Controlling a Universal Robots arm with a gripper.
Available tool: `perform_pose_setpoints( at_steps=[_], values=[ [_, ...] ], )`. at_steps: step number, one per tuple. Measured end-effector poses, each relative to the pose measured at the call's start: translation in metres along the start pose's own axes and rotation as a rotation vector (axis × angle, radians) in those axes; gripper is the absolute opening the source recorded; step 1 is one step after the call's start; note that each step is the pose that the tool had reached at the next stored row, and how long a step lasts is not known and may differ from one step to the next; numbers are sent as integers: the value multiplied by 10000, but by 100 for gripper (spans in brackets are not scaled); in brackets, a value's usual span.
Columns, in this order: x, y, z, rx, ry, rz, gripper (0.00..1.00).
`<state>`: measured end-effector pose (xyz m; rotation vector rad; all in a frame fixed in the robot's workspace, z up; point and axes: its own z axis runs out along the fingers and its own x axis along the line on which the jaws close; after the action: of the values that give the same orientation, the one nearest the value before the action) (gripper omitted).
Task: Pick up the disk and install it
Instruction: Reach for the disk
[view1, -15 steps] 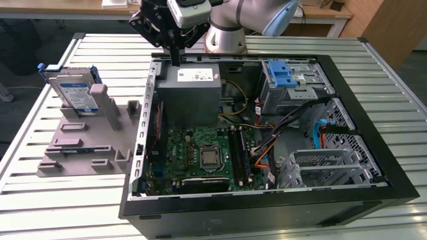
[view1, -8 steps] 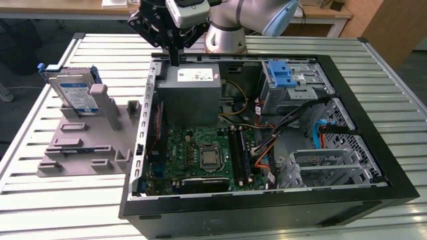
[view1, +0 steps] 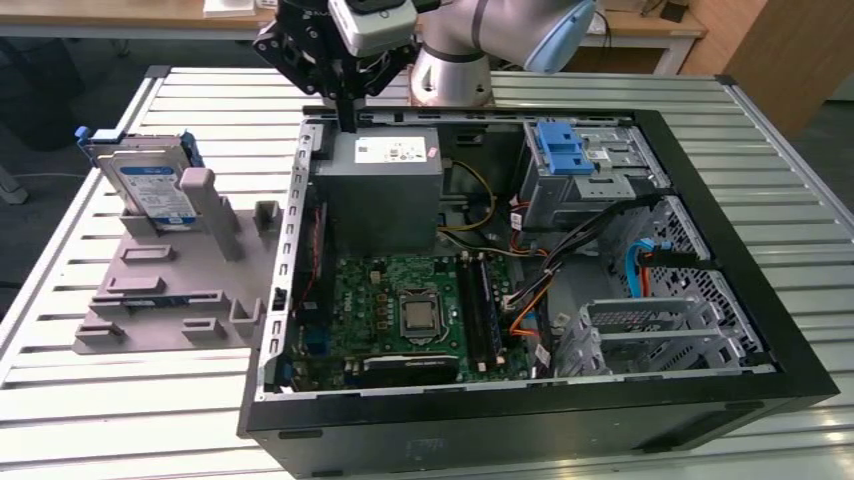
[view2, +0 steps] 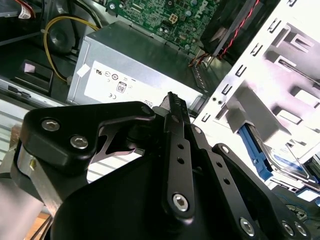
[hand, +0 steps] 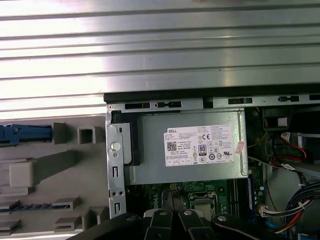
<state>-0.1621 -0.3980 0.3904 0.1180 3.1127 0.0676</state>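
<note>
The black gripper (view1: 350, 122), jaws closed and empty, hangs just above the grey metal power-supply box (view1: 380, 195) in the open black computer case (view1: 534, 428); moving low, it could clip the case wall. Well apart, the blue-framed silver disk (view1: 150, 188) stands upright in a grey plastic stand (view1: 160, 300), where closed jaws might topple it

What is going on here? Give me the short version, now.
A single robot arm is working at an open computer case that lies on a slatted table. Its gripper hangs over the grey power supply at the case's far edge in the exterior view, fingers together and holding nothing. The disk stands upright in a grey holder on the exterior view's left, apart from the gripper. It is not yet picked up or installed.
</note>
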Motion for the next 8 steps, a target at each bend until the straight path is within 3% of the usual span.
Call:
perform_pose_setpoints(
  at_steps=[8],
  values=[
    [16,-1,2,0,0,0,11]
  ],
)
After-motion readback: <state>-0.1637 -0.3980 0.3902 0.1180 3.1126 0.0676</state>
